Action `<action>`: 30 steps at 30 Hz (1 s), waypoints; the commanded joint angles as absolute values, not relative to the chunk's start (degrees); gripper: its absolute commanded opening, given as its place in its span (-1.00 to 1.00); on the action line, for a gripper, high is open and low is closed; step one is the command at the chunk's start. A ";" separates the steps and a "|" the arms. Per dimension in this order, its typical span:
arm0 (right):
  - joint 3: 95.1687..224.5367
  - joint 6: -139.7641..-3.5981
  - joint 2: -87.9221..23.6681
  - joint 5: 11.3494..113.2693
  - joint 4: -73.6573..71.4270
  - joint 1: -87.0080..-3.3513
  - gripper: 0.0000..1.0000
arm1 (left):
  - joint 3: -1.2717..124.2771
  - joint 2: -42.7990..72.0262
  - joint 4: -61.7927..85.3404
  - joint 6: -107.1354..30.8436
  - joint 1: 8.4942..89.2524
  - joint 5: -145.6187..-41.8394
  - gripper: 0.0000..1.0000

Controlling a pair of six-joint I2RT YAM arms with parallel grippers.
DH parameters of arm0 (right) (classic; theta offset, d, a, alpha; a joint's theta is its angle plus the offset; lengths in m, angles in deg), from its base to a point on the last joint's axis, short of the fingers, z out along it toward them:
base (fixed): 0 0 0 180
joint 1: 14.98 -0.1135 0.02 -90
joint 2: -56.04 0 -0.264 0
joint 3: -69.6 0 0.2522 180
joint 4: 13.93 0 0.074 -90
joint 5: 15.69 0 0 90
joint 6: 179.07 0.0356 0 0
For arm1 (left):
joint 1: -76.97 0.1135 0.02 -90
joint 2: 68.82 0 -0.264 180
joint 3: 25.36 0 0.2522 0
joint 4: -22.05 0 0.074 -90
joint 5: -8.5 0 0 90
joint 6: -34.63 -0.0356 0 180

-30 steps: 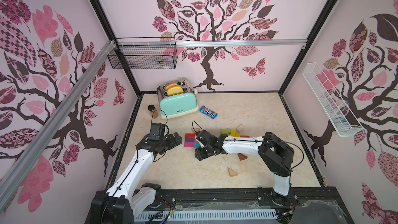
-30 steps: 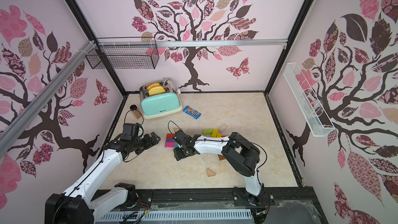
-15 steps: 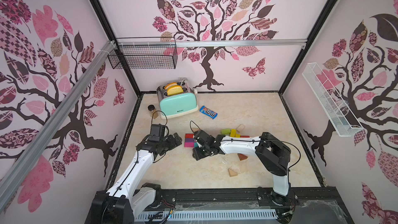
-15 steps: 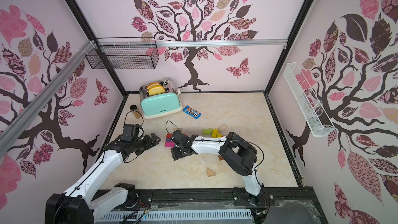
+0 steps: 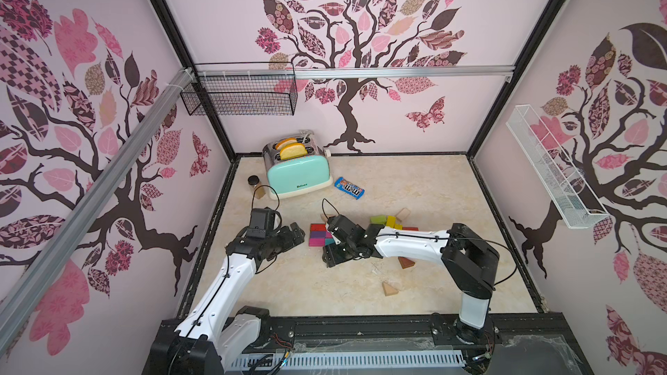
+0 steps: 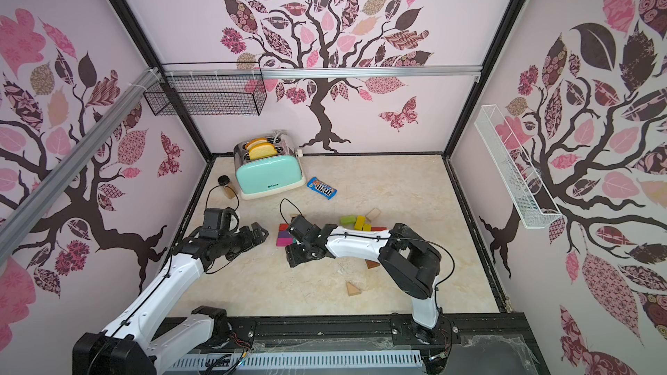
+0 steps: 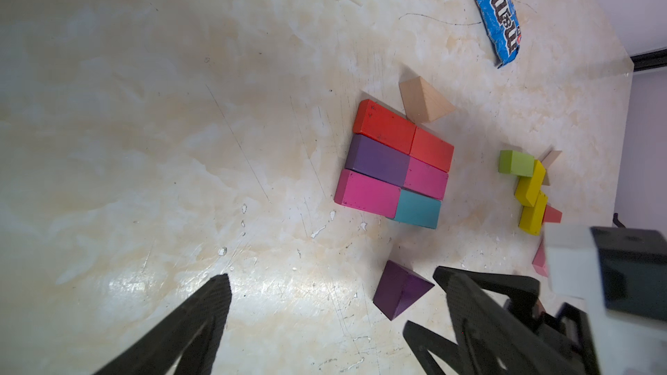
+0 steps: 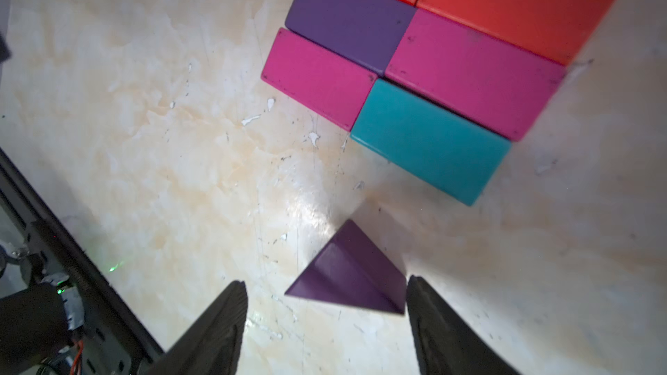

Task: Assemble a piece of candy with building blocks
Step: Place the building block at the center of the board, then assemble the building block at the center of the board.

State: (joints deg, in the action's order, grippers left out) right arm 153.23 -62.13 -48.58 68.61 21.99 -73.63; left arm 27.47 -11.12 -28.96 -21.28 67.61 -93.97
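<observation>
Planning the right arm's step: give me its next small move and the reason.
Probably close the right claw on the purple triangle and slide it up to the teal block: the triangle lies flat inside the open claw, tip toward that block, with a clear gap between them.

Bright light, glare on tabletop (image 8: 314,218), blurred edges.

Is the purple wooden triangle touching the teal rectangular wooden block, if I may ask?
Apart: the right wrist view shows bare floor between purple triangle and teal block.
</observation>
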 commanded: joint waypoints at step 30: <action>124.29 -72.98 -9.52 70.82 22.56 -61.34 0.98 | 37.06 17.40 -22.95 9.66 31.58 -75.05 0.88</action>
